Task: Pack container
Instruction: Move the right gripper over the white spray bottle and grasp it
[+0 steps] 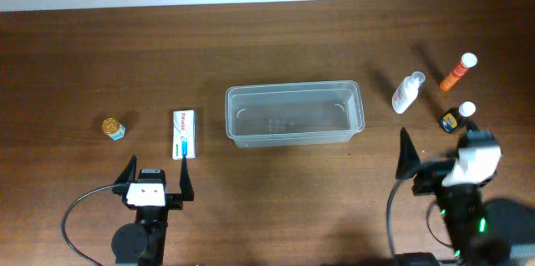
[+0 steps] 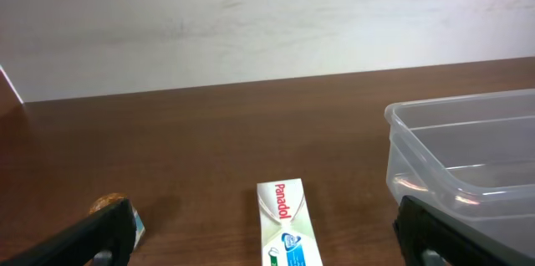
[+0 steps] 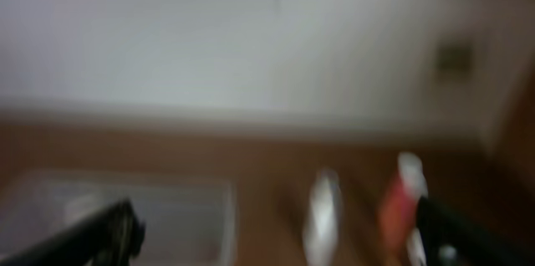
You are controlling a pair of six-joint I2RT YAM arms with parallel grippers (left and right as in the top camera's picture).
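Both tools stand with jaws wide apart, holding nothing: left gripper (image 1: 157, 176) near the Panadol box (image 1: 184, 134); right gripper (image 3: 274, 212) near a white bottle (image 1: 408, 93); the container (image 1: 292, 88) lies between them, mid-table.

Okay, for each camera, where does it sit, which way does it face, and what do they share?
Overhead: above the table, looking straight down on the container; left gripper and right gripper show at the near edge.
Left wrist: on the left arm, facing the far wall over the Panadol box; its fingers frame the bottom.
Right wrist: blurred, facing the wall past the bottles; fingers at bottom corners.
Shared: all see the container.
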